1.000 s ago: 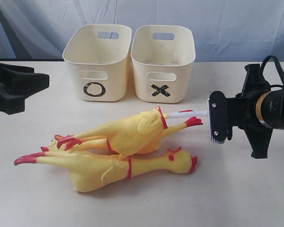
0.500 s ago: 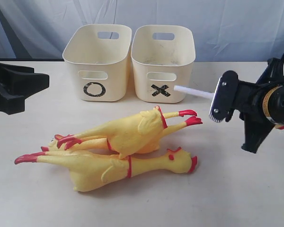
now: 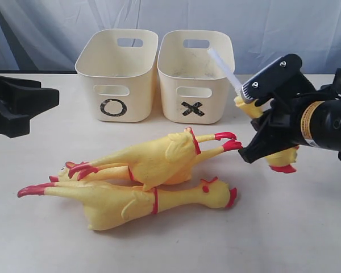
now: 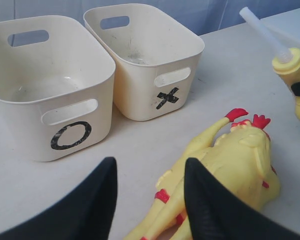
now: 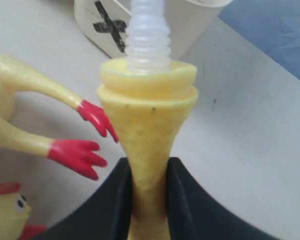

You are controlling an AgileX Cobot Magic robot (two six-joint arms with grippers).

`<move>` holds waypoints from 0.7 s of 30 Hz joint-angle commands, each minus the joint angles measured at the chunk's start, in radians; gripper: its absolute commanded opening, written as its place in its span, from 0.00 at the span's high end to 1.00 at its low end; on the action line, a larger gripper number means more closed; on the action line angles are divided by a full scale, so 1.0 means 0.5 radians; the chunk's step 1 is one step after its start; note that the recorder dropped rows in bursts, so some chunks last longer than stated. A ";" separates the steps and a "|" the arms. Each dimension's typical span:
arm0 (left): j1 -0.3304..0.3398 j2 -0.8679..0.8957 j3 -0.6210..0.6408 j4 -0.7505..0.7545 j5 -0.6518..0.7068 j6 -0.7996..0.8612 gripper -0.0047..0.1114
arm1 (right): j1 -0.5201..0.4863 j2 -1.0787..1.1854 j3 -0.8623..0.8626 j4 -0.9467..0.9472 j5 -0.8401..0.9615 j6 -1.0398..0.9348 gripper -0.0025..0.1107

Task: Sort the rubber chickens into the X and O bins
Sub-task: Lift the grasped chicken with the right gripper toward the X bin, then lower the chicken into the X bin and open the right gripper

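Note:
My right gripper [image 3: 261, 111] [image 5: 147, 167] is shut on the narrow part of a yellow rubber chicken [image 3: 281, 159] [image 5: 147, 110] held in the air right of the X bin [image 3: 196, 74]. A white ribbed tube [image 3: 221, 65] sticks out of its end toward that bin's rim. The other rubber chickens [image 3: 153, 162] lie piled on the table in front of the bins, red feet [image 5: 77, 150] toward my right gripper. The O bin [image 3: 116, 68] stands left of the X bin, and both look empty. My left gripper [image 3: 20, 102] [image 4: 150, 200] is open at the far left.
The white table [image 3: 284, 227] carries both bins near its back edge, before a blue cloth backdrop [image 3: 273, 23]. In the left wrist view the O bin [image 4: 20, 130] and X bin [image 4: 140, 85] stand side by side, chicken legs [image 4: 215, 145] beyond the fingers.
My right gripper has risen and turned. The white tube swung from pointing left at chicken height up toward the X bin's rim, and the held chicken's yellow body now shows.

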 commanded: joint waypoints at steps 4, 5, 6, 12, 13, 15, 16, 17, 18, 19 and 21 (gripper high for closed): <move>0.004 0.004 -0.005 -0.017 -0.016 -0.006 0.60 | -0.007 -0.016 -0.173 -0.009 -0.075 0.284 0.99; 0.004 0.004 0.002 -0.017 -0.016 -0.006 0.60 | -0.007 -0.016 -0.192 -0.009 -0.093 0.315 0.99; 0.004 0.004 0.004 -0.017 -0.016 -0.006 0.60 | -0.007 -0.016 -0.210 -0.009 -0.129 0.348 0.99; 0.004 0.004 0.029 -0.017 0.001 -0.006 0.60 | -0.007 -0.008 -0.344 0.068 -0.332 0.371 0.99; 0.004 0.004 0.029 -0.017 0.001 -0.006 0.60 | -0.007 -0.009 -0.375 0.080 -0.342 0.371 0.99; 0.004 0.004 0.029 -0.017 0.001 -0.006 0.60 | -0.007 0.015 -0.446 0.084 -0.330 0.371 0.99; 0.004 0.004 0.028 -0.017 0.005 -0.006 0.60 | -0.007 0.033 -0.481 0.084 -0.315 0.371 0.99; 0.004 0.004 0.028 -0.017 0.005 -0.006 0.60 | -0.007 0.057 -0.515 0.084 -0.297 0.371 0.99; 0.004 0.004 0.028 -0.017 0.005 -0.006 0.60 | -0.007 0.079 -0.539 0.084 -0.288 0.371 0.99; 0.004 0.004 0.028 -0.017 0.005 -0.006 0.60 | -0.007 0.105 -0.570 0.084 -0.288 0.371 0.99; 0.004 0.004 0.028 -0.017 0.005 -0.006 0.60 | -0.010 0.164 -0.638 0.080 -0.288 0.371 0.99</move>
